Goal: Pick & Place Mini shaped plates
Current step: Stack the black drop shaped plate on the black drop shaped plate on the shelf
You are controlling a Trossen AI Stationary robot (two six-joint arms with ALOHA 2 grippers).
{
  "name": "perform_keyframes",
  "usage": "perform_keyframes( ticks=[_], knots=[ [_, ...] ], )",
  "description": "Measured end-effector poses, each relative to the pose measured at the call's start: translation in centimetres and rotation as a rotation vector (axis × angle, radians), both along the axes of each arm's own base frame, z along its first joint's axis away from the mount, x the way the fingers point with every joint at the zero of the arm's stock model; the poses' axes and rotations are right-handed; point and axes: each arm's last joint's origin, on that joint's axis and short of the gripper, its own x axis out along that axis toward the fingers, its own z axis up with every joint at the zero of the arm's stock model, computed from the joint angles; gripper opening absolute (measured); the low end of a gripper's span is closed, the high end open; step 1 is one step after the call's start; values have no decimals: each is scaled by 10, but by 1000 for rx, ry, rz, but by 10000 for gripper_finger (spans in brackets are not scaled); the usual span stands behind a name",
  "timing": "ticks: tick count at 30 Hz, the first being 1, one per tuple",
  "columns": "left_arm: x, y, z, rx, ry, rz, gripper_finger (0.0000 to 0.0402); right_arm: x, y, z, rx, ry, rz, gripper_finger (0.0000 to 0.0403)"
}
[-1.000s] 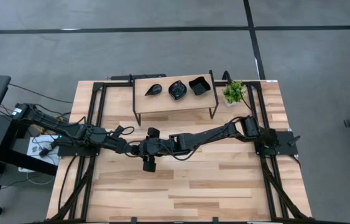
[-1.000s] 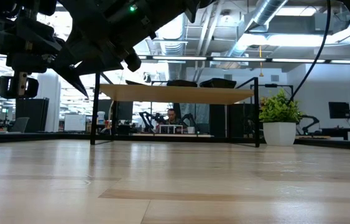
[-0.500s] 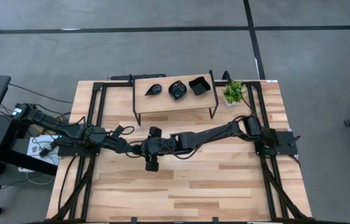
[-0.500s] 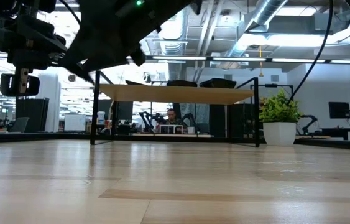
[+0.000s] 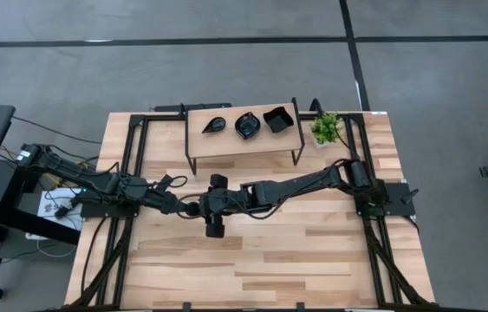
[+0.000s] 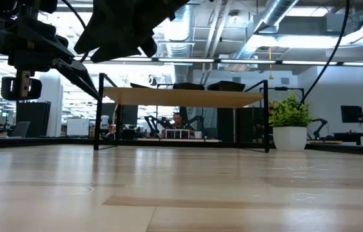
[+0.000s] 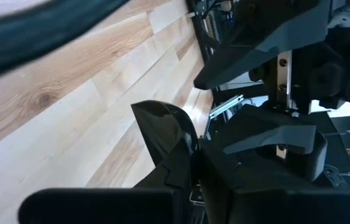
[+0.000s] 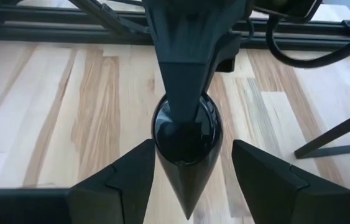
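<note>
Over on the left, left gripper (image 5: 193, 208) up off the wooden table (image 5: 313, 260), reaching toward the centre; fingers clamped on the rim of a teardrop plate (image 8: 186, 138), glossy black, held in the air above the boards with its pointed end toward the right wrist camera; same plate seen edge-on in the left wrist view (image 7: 167, 134), pinched between the dark fingers (image 7: 181, 177).

Dead centre, right gripper (image 5: 202, 208) nose to nose with the left one; fingers (image 8: 122, 177) spread wide either side of the plate's tip, flanking it, no contact visible.

Behind the meeting point, small raised shelf (image 5: 226, 143) on thin black legs; three more black plates in a row on top: leaf-shaped plate (image 5: 214, 125), scalloped round plate (image 5: 247, 125), square plate (image 5: 276, 119); well apart from both grippers.

Further right, green potted plant (image 5: 326, 128) just beside the shelf's end, near the table's back edge; also upright in its white pot in the low view (image 6: 289, 122).

Beyond the table, seated person (image 6: 178, 122) far off in the room.
</note>
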Motion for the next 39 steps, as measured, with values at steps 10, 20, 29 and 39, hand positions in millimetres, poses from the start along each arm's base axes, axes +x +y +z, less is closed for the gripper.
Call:
perform_keyframes(
  ticks=[10, 20, 29, 39],
  knots=[
    [0, 0, 0, 25, -4, -6, 24, -10, -1, 16, -4, 13, 1, 210],
    [3, -2, 13, 297, -214, -127, 25, -56, -10, 98, 97, -98, -49, 210],
    [4, -2, 22, 744, -392, -199, 25, -109, -19, 174, 334, -308, -134, 210],
    [4, -2, 32, 1383, -590, -241, 26, -130, -20, 196, 509, -354, -129, 210]
  ],
)
